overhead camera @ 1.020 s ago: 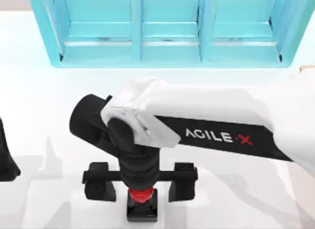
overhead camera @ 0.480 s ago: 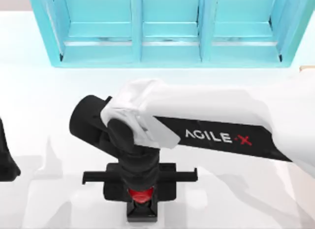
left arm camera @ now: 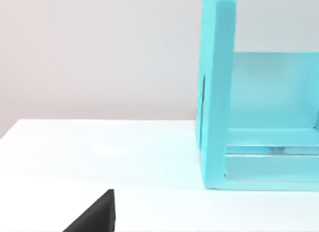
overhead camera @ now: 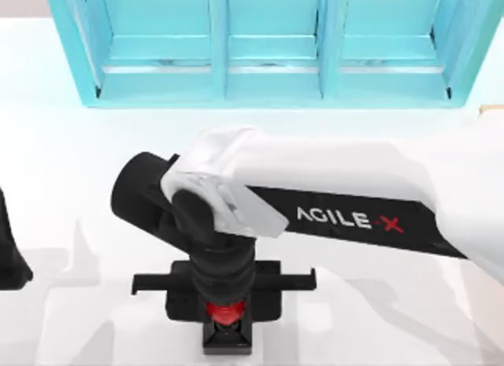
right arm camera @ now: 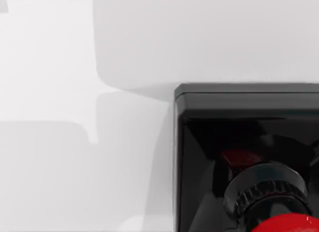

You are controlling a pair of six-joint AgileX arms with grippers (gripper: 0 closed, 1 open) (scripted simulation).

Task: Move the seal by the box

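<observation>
The right claw [overhead camera: 224, 307] is clenched on the seal [overhead camera: 227, 325], pinching its red knob while the black base sits on the white surface [overhead camera: 71, 185] near the front edge. The knob is glossy and rounded, so it might slip out on lifting. The left arm sits parked at the left edge.

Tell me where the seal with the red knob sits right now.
In the top view, the seal with a black square base and glossy red knob sits at the table's near edge, left of centre, between the right gripper fingers closed on it.
</observation>
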